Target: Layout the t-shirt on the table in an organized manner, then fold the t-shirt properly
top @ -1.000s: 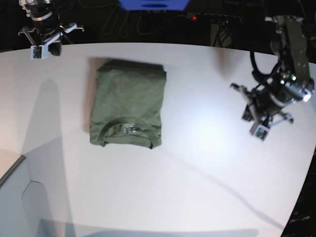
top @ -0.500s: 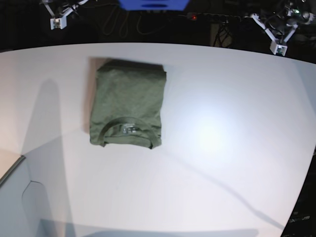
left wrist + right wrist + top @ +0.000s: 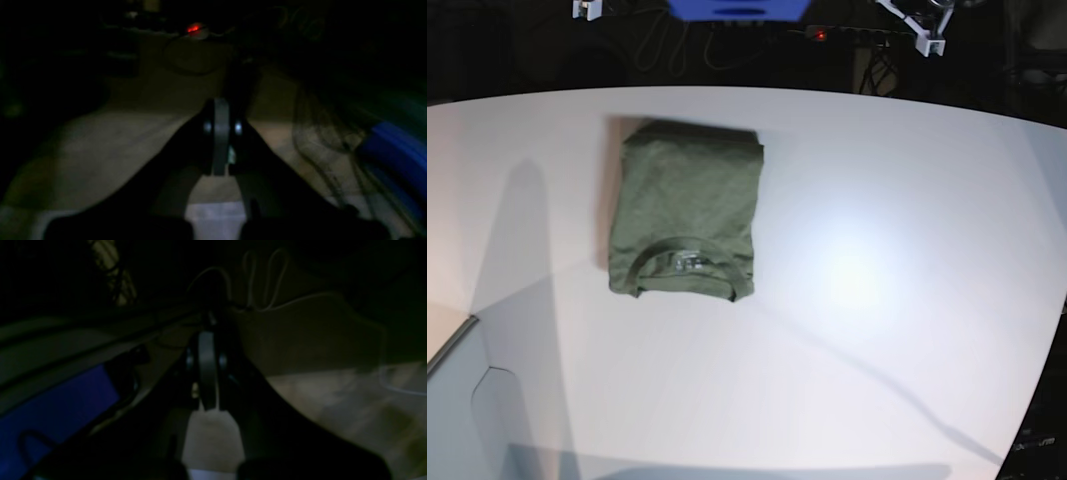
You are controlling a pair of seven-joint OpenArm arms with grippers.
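Base view: folded t-shirt [image 3: 684,208] flat on the table [image 3: 877,280], left of centre, collar toward the near edge. Left gripper [image 3: 220,140] and right gripper [image 3: 206,370] both closed tight, empty, raised beyond the far edge.

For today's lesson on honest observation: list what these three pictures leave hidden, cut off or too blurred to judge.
- Base view: both arms cut off by the top edge.
- Base view: t-shirt inner layers and sleeves hidden by its own folds; collar label too small to read.
- Wrist views: floor clutter beyond left gripper and right gripper dark, blurred.
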